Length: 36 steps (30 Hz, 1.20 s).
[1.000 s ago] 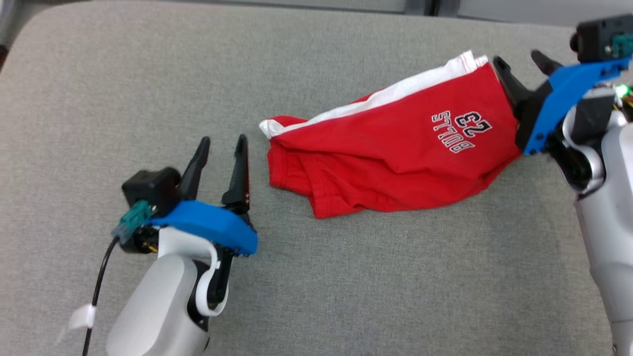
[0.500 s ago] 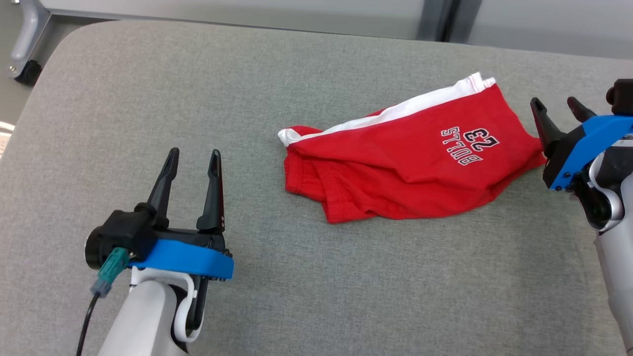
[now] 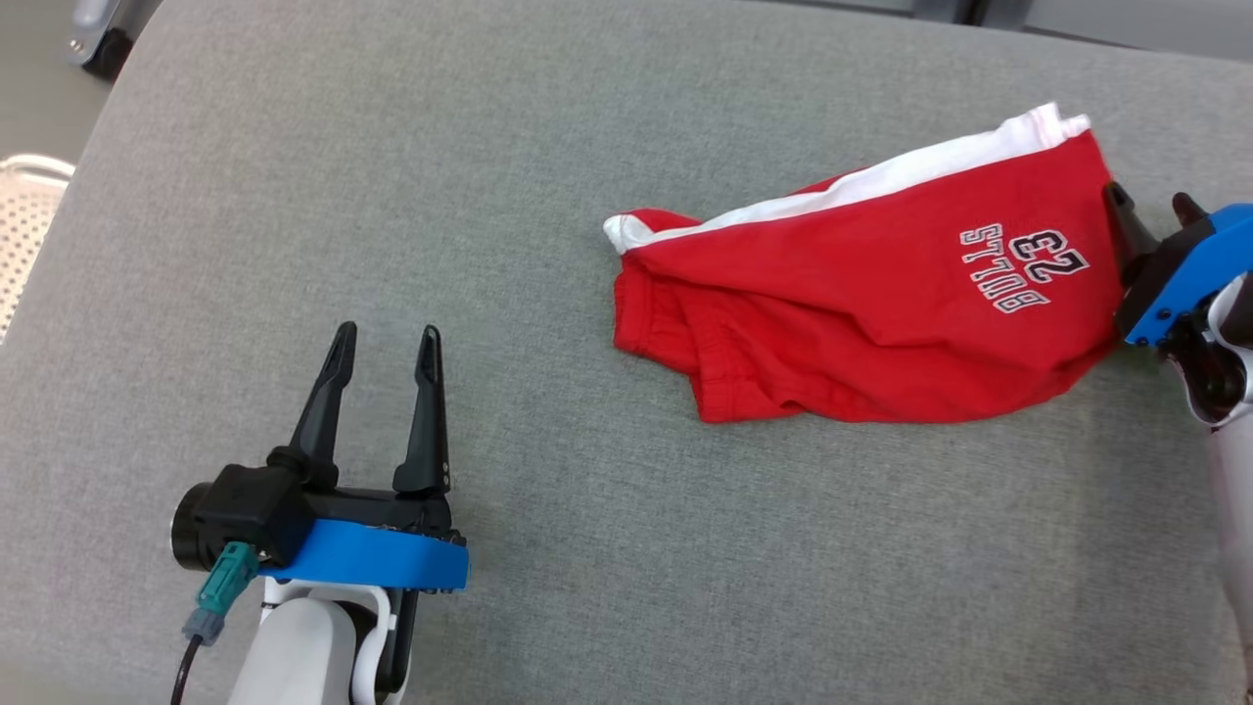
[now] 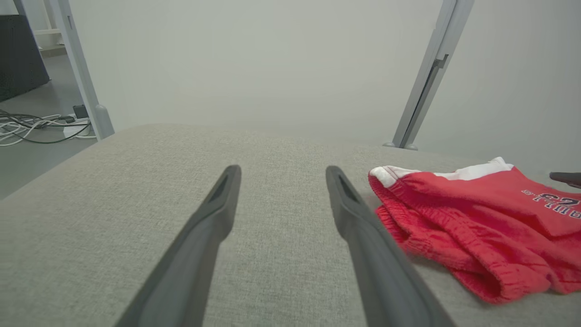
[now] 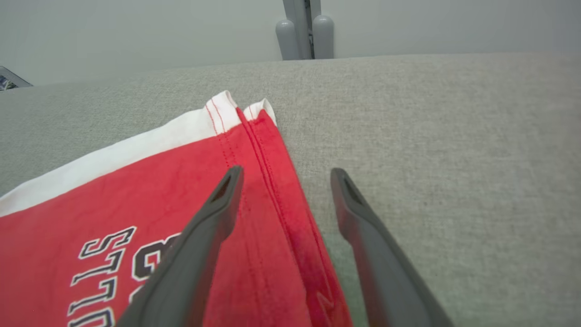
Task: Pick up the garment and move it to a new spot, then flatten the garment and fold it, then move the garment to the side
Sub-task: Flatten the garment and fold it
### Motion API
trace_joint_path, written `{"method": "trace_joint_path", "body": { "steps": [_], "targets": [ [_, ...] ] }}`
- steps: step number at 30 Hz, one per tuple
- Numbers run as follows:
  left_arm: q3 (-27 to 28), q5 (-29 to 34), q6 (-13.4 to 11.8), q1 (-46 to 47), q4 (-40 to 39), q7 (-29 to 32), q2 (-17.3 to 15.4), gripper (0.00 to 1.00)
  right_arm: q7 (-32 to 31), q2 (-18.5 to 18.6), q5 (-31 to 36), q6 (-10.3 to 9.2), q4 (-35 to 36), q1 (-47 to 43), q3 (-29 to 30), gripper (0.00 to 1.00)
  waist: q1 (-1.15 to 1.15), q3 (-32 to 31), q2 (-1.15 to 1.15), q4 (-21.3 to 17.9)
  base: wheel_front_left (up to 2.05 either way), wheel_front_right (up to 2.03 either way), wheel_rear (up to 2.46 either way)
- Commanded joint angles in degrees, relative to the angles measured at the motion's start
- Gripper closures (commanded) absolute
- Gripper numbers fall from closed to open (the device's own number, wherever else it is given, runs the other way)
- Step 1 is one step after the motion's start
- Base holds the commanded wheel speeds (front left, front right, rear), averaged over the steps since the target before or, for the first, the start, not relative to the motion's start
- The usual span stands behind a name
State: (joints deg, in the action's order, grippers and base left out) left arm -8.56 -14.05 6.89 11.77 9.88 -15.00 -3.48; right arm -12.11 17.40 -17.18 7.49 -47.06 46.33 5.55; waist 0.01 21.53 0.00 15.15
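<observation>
Away from the folded red shorts (image 3: 861, 313) the left gripper (image 3: 385, 338) had drawn back, jaws wide and empty, leaving them well off to its right, while the right gripper (image 3: 1151, 200), equally wide, straddled their hem edge on the grey cushion (image 3: 587, 548), likely poised to shift them aside.

The garment (image 3: 861, 313) is bright red. A white stripe (image 3: 881, 176) runs along one edge of it. Dark letters and numbers (image 3: 1023, 269) with white outlines sit on the red. Under the garment, the cushion (image 3: 392, 196) is plain grey with a fine woven look. The left gripper (image 3: 387, 338), away from the garment, has black fingers (image 3: 428, 411), a blue band (image 3: 382, 563) and a teal plug (image 3: 223, 587). The right gripper (image 3: 1150, 201), right by the garment, is black and blue too.
</observation>
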Motion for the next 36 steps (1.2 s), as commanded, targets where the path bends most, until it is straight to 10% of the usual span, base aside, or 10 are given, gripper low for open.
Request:
{"method": "trace_joint_path", "body": {
  "steps": [1, 11, 13, 36],
  "targets": [
    [0.4, 0.3, 0.3, 0.1, -0.4, -0.2, 0.1, 0.00, -0.2, -0.7, 0.2, 0.01, -0.7, 1.1, 0.6, 0.00, -0.01, 1.3, 0.00, 1.1, 0.00, 0.00, 0.00],
    [1.7, 0.7, 0.7, 1.6, -1.7, -0.2, 0.6, 0.00, -3.4, -1.2, 4.6, 0.01, -5.7, 1.2, -1.1, 0.00, -0.01, 2.7, 0.00, 1.8, 0.00, 0.00, 0.00],
    [1.6, 0.8, 0.7, 1.6, -1.5, -0.2, 0.6, 0.00, -4.1, -1.1, 5.3, 0.02, -6.1, 0.8, -2.2, 1.00, -0.01, 2.6, 0.00, 1.7, 0.00, 0.00, 0.00],
    [0.5, 1.0, 0.6, -1.3, 3.0, -0.2, -0.7, 0.00, 5.1, -1.1, 8.0, 0.00, 7.6, -12.4, 8.2, 1.00, -0.01, -6.3, 0.00, -5.8, 0.00, 0.00, 0.00]
  ]
}}
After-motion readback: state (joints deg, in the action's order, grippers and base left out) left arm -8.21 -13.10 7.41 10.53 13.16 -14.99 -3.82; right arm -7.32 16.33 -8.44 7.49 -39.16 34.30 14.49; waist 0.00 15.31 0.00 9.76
